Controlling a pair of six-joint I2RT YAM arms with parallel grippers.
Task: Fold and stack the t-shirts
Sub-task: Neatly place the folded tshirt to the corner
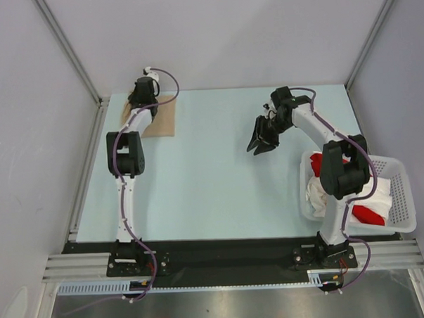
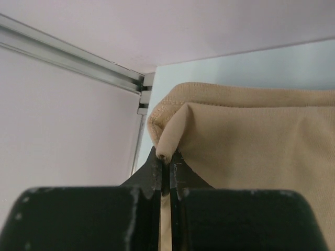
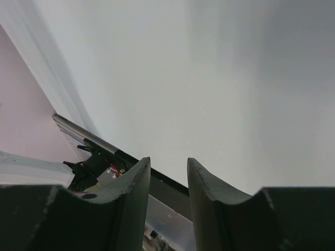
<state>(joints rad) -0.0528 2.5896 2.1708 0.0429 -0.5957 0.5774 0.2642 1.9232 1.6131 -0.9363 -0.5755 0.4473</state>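
Observation:
A beige-tan t-shirt (image 1: 161, 119) lies folded at the table's far left corner. In the left wrist view the tan t-shirt (image 2: 246, 136) fills the right half, and my left gripper (image 2: 168, 159) is shut on a rolled edge of it. From above, the left gripper (image 1: 141, 91) sits over the shirt's far edge. My right gripper (image 1: 260, 144) hangs open and empty above the middle right of the table; in its wrist view its open fingers (image 3: 133, 183) have nothing between them. Red t-shirts (image 1: 367, 214) and white t-shirts (image 1: 318, 193) lie bunched in the basket.
A white plastic lattice basket (image 1: 402, 193) stands at the table's right edge by the right arm's base. Enclosure walls and aluminium rails (image 1: 70, 45) ring the pale blue table (image 1: 213, 180). The rail (image 2: 68, 57) is close to the left gripper.

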